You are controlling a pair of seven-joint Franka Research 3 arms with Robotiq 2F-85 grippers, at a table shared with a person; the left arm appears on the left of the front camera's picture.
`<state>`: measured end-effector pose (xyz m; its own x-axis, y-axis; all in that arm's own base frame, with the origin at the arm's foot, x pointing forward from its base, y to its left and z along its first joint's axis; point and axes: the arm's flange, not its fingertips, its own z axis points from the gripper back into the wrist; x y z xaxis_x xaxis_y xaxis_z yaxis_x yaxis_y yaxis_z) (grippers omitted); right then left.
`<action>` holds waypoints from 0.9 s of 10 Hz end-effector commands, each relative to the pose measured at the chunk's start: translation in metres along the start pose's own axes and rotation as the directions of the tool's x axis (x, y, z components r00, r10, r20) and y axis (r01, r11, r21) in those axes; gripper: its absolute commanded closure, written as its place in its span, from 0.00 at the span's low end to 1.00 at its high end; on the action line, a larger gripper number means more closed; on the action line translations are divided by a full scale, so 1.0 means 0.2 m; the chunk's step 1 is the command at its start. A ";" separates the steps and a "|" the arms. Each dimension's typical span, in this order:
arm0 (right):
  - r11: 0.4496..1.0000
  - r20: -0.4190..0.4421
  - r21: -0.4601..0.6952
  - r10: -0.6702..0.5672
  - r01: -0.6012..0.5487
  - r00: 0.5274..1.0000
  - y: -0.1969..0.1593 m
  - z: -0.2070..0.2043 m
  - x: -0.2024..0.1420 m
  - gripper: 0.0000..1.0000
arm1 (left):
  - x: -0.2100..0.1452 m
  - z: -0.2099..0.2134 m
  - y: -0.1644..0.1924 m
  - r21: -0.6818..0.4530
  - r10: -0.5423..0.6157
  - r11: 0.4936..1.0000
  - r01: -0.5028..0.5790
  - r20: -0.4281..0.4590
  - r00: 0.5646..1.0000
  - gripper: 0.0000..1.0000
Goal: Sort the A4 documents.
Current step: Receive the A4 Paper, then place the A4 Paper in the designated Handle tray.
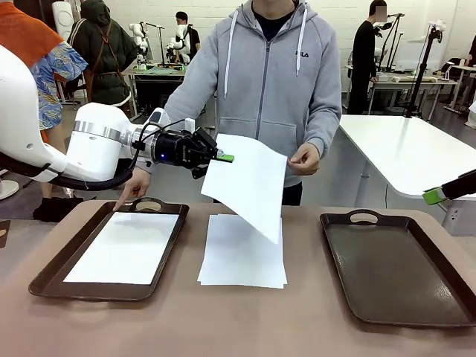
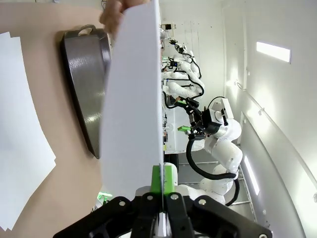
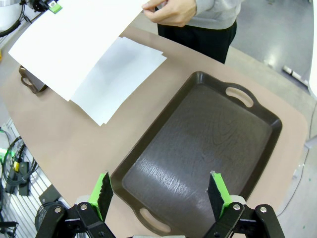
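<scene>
My left gripper (image 1: 225,158) is shut on the corner of one white A4 sheet (image 1: 249,182), which hangs tilted in the air above the table's middle. A person's hand (image 1: 305,160) pinches that sheet's far corner. In the left wrist view the sheet (image 2: 131,99) rises edge-on from the closed green pads (image 2: 161,179). Below it a loose stack of A4 documents (image 1: 242,253) lies on the table. Another sheet (image 1: 126,249) lies flat in the left tray (image 1: 52,277). My right gripper (image 3: 161,193) hangs open above the empty right tray (image 3: 198,148).
Both dark brown handled trays rest on the tan table, the right tray (image 1: 394,268) bare inside. The person stands at the far edge, the other hand (image 1: 134,186) by the left tray's handle. Free tabletop lies along the front edge. My right gripper's tip (image 1: 433,196) juts in at the right.
</scene>
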<state>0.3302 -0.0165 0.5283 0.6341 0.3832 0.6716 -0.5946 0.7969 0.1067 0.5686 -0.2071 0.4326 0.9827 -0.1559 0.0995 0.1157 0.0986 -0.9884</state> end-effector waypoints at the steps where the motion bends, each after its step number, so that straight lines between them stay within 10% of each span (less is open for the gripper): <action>1: 1.000 0.003 0.013 0.000 0.000 1.000 0.00 -0.01 0.00 0.00 | 0.00 0.00 0.00 -0.003 0.001 1.000 -0.001 0.002 1.000 1.00; 9: 1.000 0.003 0.013 0.000 0.000 1.000 0.00 -0.01 0.00 0.00 | 0.00 0.00 0.00 0.000 0.000 1.000 0.000 0.000 1.000 0.99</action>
<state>0.3302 -0.0165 0.5283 0.6341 0.3832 0.6716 -0.5946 0.7969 0.1067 0.5686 -0.2071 0.4326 0.9828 -0.1559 0.0995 0.1157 0.0986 -0.9884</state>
